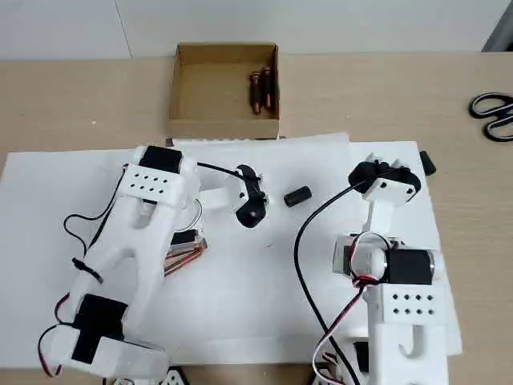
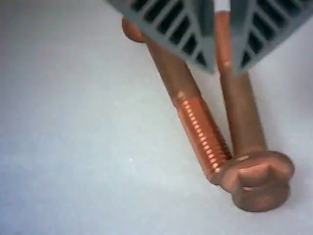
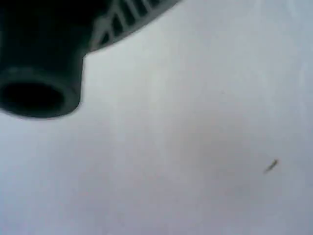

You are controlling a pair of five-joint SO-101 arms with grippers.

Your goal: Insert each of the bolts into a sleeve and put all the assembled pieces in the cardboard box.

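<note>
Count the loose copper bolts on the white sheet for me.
2. The first bolt sits between the left gripper's fingers; the second bolt lies beside it, threaded tip at its head. More may hide beneath the left arm.

Assembled pieces (image 1: 262, 90) in cardboard box (image 1: 207, 92)

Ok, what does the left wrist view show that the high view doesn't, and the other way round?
Left wrist view: the left gripper shut on one bolt, that bolt's hex head, and the second bolt with its threads. High view: the cardboard box holding assembled pieces, a loose sleeve on the white sheet, and scissors. Shared: the two copper bolts and that sheet.
</note>
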